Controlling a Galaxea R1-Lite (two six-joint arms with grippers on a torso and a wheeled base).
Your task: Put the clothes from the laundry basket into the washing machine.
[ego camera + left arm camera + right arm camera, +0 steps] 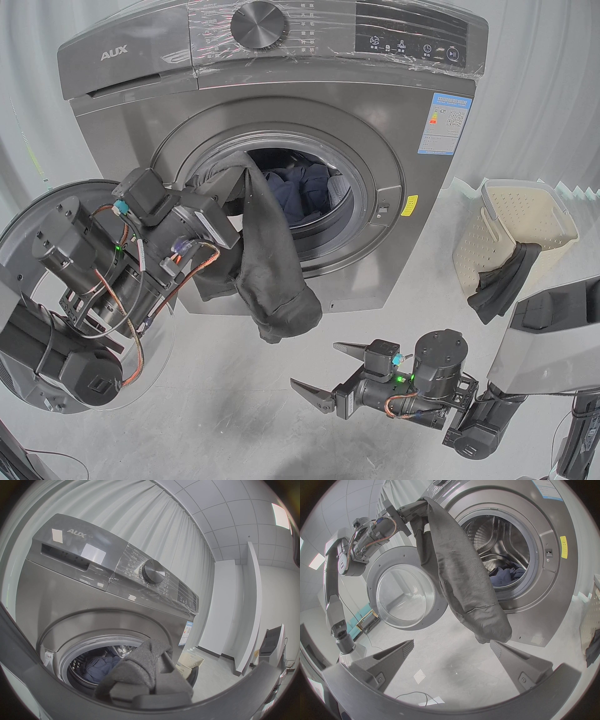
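The grey washing machine (269,87) stands with its round opening uncovered, and blue clothes (300,190) lie in the drum. My left gripper (219,181) is at the left rim of the opening, shut on a dark grey garment (272,262). The garment hangs down in front of the machine, and its upper end is bunched over the fingers (147,695). My right gripper (315,364) is low over the floor below the garment's hem, open, with nothing between its fingers (393,655). The cream laundry basket (519,219) stands to the right, with a dark cloth (503,281) draped over its front rim.
The machine's glass door (406,595) is swung wide open to the left, behind my left arm. Bare grey floor (237,387) lies in front of the machine. The grey casing of my right arm stands at the right, next to the basket.
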